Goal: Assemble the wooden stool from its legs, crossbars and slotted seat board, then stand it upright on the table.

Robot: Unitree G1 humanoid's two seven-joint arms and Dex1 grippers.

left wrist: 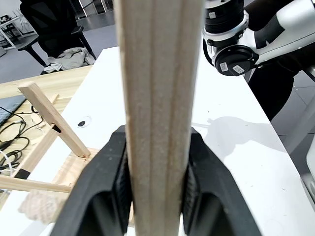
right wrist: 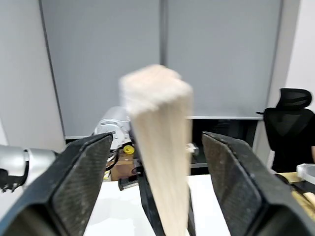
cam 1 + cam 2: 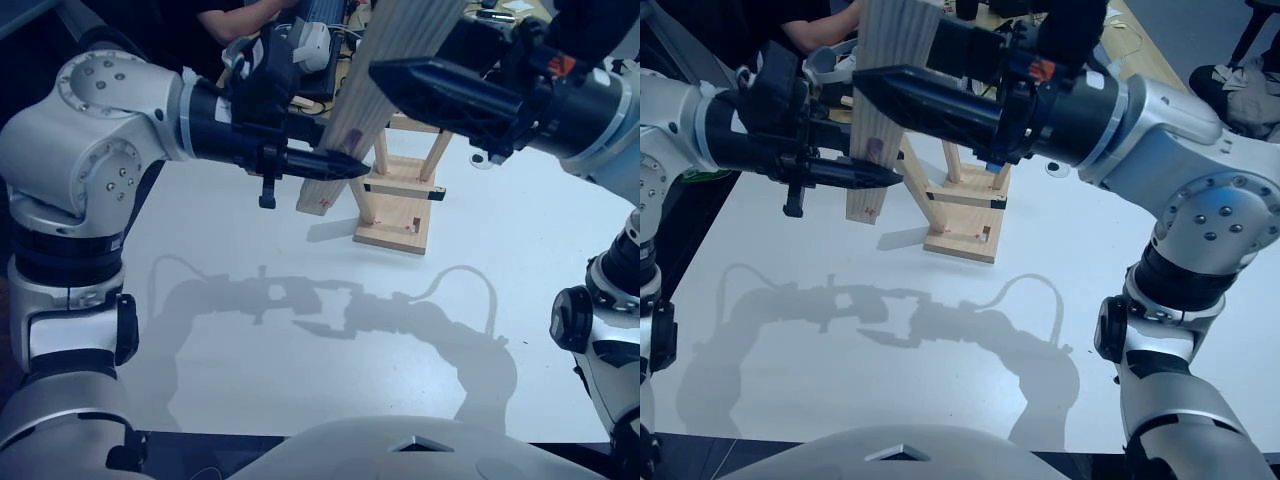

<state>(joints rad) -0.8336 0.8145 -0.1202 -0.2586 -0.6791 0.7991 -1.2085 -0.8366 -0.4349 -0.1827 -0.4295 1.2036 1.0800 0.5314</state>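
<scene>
A: The wooden board (image 1: 160, 98) hung tilted in the air above the table (image 3: 560, 230), its lower end dipping near the leg frame (image 3: 395, 215)!

B: And the left gripper (image 3: 340, 165) had it pinched across its thickness, pads tight on both faces.

A: Right gripper (image 2: 157, 142)?

B: Spread wide, one finger on either side of the board's upper end, touching nothing that I could see.

A: The frame sat on the table just beyond, legs pointing up, crossbars between them.

B: A two-handed regrip looked like the job. I'd have wanted those right jaws centred and square before closing. The left needed to hold firm until that grip was sure, or the long board could swing and knock the frame.
</scene>
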